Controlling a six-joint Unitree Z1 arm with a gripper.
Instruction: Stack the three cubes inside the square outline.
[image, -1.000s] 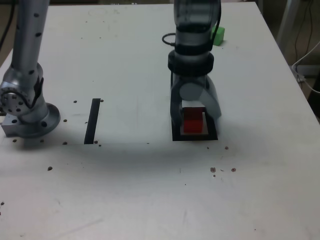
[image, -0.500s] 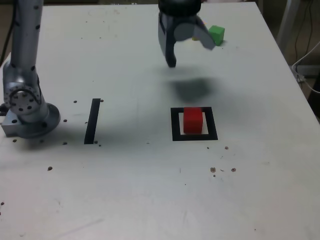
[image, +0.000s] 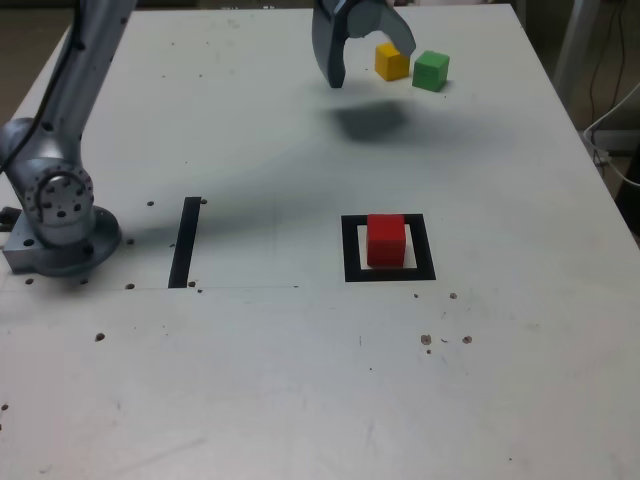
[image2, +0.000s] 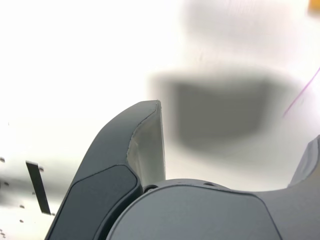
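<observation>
I am holding the grey two-fingered claw (image: 365, 45) spread wide and empty, hovering above the far part of the white desk (image: 300, 380), just to the exterior view's left of the small yellow cube (image: 391, 61). The small green cube (image: 431, 71) is sitting just beside the yellow one, on its right in that view. The small red cube (image: 386, 240) is resting inside the black tape square outline (image: 350, 250), well apart from the claw, so I judge it the base of the stack with two cubes left to fetch. The silver arm (image: 70, 100) is reaching from its base at the exterior view's left, slanting up out of frame; the claw is pointing downward. A straight black tape strip (image: 185, 242) is lying between base and outline.
</observation>
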